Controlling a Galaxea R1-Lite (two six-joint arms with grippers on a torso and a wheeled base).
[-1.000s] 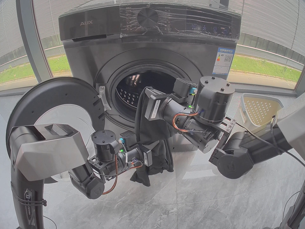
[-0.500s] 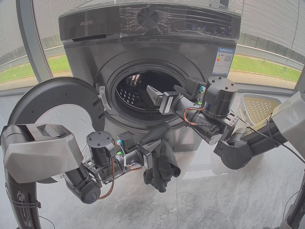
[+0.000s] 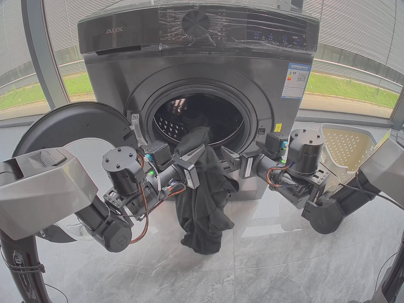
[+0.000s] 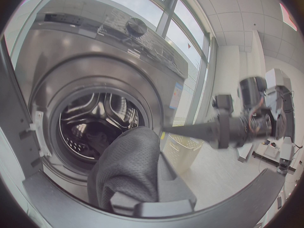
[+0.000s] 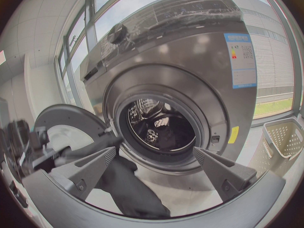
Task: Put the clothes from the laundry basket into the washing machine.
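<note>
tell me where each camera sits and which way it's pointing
Head view: on the robot's head, looking forward and down at the open washing machine; both arms show, left hand gripping a black garment, right hand open.
Left wrist view: on the left wrist, facing the drum; its own hand and the garment up close, the right arm beyond.
Right wrist view: on the right wrist, facing the drum; its own open fingers in front.
Shared: both wrist views show the drum and the laundry basket.

Floor (image 3: 269, 266): grey marbled tiles, glossy. Windows (image 3: 353, 30): tall, dark-framed, with horizontal slats behind the glass and a grass strip (image 3: 349, 89) outside. Ceiling (image 4: 234, 10): white square panels.
</note>
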